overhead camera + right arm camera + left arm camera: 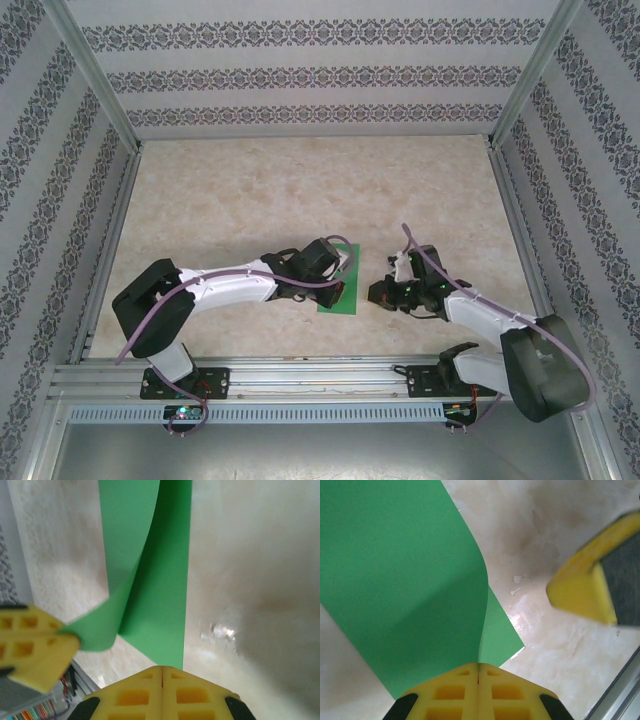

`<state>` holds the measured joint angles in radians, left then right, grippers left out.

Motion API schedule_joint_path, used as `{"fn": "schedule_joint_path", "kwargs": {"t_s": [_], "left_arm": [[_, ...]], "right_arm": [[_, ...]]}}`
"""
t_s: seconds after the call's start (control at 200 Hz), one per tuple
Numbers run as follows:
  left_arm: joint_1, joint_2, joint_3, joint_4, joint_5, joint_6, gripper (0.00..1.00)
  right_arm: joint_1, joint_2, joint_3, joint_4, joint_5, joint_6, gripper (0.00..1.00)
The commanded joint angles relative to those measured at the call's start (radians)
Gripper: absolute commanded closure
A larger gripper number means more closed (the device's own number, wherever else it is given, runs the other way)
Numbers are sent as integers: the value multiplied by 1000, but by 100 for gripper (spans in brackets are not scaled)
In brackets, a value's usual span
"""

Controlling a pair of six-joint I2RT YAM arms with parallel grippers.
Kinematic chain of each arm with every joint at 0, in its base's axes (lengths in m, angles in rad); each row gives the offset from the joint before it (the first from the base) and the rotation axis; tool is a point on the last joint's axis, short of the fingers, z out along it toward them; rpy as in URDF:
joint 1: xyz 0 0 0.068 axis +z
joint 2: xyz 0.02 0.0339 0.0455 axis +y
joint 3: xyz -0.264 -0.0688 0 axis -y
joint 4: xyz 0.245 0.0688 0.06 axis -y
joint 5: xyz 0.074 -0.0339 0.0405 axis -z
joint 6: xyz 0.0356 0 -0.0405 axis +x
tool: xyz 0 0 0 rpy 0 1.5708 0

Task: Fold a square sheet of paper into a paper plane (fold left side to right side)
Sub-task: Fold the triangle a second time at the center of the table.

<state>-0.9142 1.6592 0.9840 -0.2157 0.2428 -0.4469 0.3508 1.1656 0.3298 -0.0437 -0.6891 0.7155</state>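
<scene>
1. Spreading across the whole cell, the bench (300, 190) is a pale beige, marbled surface, glossy enough to throw small glints in the wrist views.
2. Walls (300, 70) papered in grey ornamental bands close it in at 9, 12 and 3 o'clock. Silver metal rails (300, 372) run along the 6 o'clock edge, where both arms are bolted.
3. The square sheet of paper (338, 300), bright green, lies just toward 5 o'clock from the bench's middle, between the two claws. One part lies flat on the bench, and the other rises over it in a soft curve.
4. The left arm (230, 285) rises from its base at 7 o'clock and bends at a dark joint near 8 o'clock. From there it reaches low toward 3 o'clock, with its wrist over the sheet.
5. The left claw (478, 682) is pressed together, pinching the edge of the raised flap. In its own wrist view the curled paper runs straight into the seam between the yellow fingertips.
6. The right arm (480, 315) starts at 5 o'clock and doubles back through a bulky dark joint near 4 o'clock. It then stretches toward 9 o'clock, facing the left arm.
7. The right claw (162, 680) is pressed together too, with nothing between its fingers. Its tips point at the flat part's near corner.
8. Seen from the left wrist, the right claw stands at 2 o'clock, near that corner but apart from the paper.
</scene>
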Motion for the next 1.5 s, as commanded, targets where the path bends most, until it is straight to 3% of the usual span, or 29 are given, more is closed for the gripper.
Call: {"fn": "schedule_joint_path", "kwargs": {"t_s": [0.0, 0.39, 0.684, 1.004, 1.494], "left_arm": [[26, -25, -16, 35, 44, -28, 100], [41, -7, -8, 36, 57, -33, 100], [43, -9, -6, 19, 41, -26, 100], [57, -12, -9, 12, 47, -12, 100], [110, 31, 10, 9, 167, 72, 100]], "right_arm": [[56, -33, -35, 47, 67, 47, 100], [200, 71, 8, 134, 146, 105, 100], [241, 164, 58, 143, 181, 105, 100], [231, 210, 67, -2, 200, 32, 100], [94, 303, 194, -212, 122, -223, 100]]}}
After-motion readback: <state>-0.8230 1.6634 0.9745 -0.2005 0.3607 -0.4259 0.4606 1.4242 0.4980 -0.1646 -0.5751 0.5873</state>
